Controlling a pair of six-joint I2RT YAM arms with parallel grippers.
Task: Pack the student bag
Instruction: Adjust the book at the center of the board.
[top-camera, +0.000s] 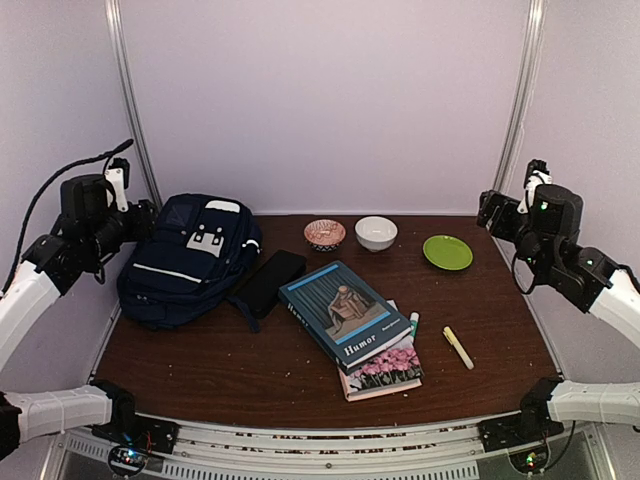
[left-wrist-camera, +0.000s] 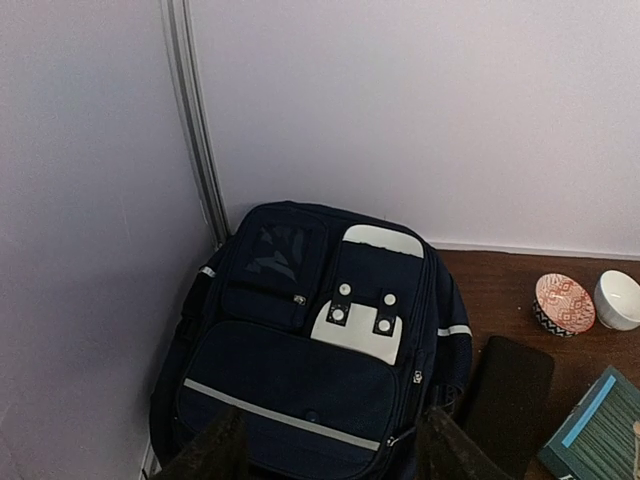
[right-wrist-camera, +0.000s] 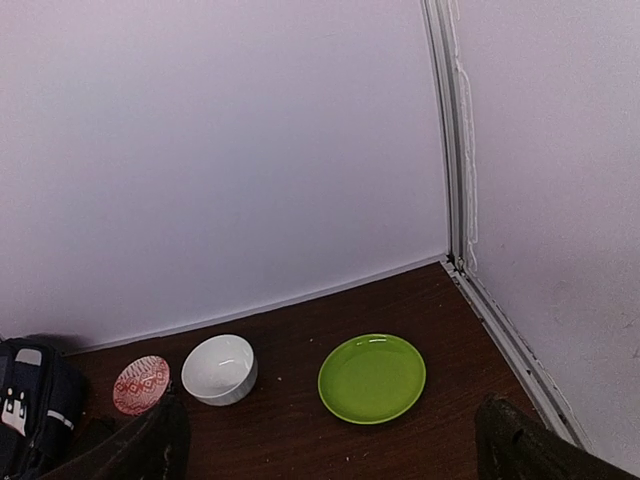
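Table: dark brown, wood-grained; student bag: soft navy fabric with white patches and a white stripe, lying front-up in the table's left rear corner; flat black rectangular case just beside it; glossy blue rectangular book at centre; round green plate; white bowl; slim yellow marker; left gripper and right gripper: raised, jaws spread wide, grasping nothing.

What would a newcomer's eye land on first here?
The navy backpack draws the eye first, lying face up in the back left corner. Mid-table, a blue book sits askew on a flowered book. A bright green plate stands out at the back right.
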